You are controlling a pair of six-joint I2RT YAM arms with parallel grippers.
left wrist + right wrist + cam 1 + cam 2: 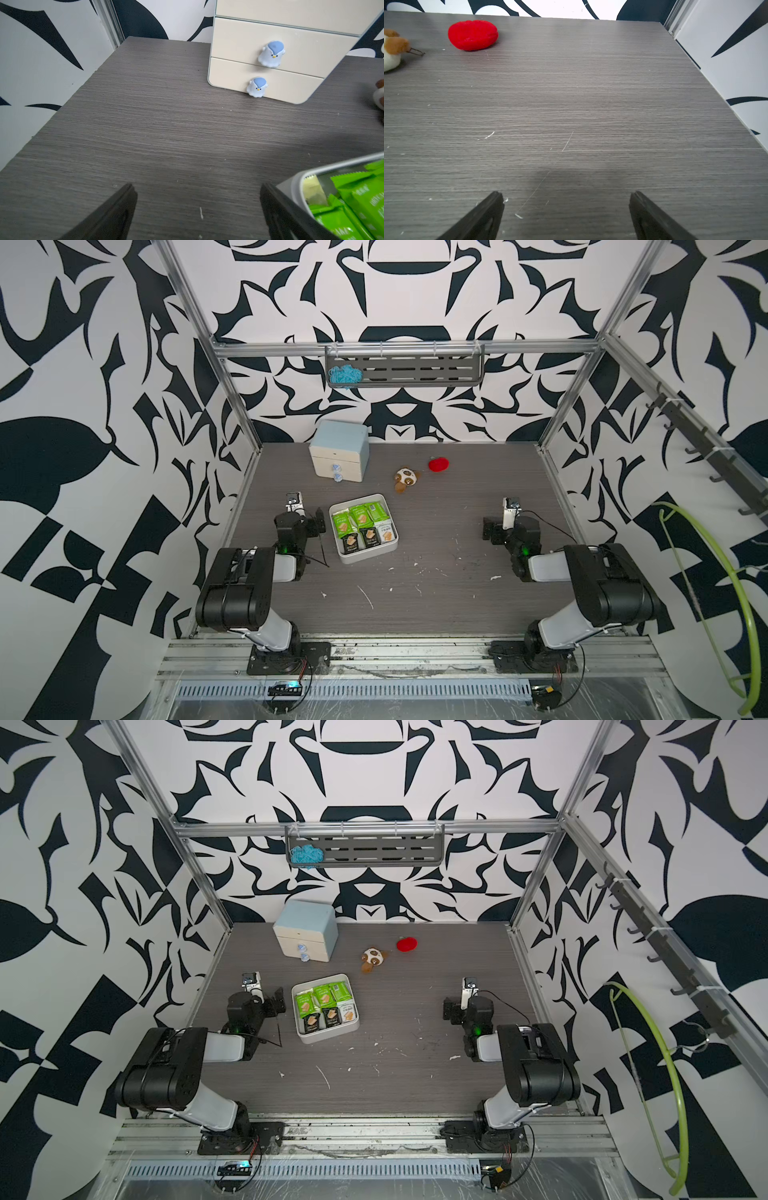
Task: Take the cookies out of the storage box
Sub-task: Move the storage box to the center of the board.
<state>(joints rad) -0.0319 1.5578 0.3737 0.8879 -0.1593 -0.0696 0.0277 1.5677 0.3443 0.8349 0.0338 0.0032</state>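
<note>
- The box (367, 556) is seen left of frame centre in both top views, flat on the table (436, 531).
- The cookies (360, 526) are all packed inside the box: green packets in the far rows, black and white ones in the near row.
- The left gripper (197, 193) is spread wide and nothing is held. Bare table is seen between its fingers. A box corner lies just beside one finger, and contact cannot be told.
- The right gripper (566, 199) is spread wide and empty over bare table, well apart from the box.
- The cabinet (340, 456), plush (406, 477) and red toy (438, 464) are seen above the box in the frame, apart from it.
</note>
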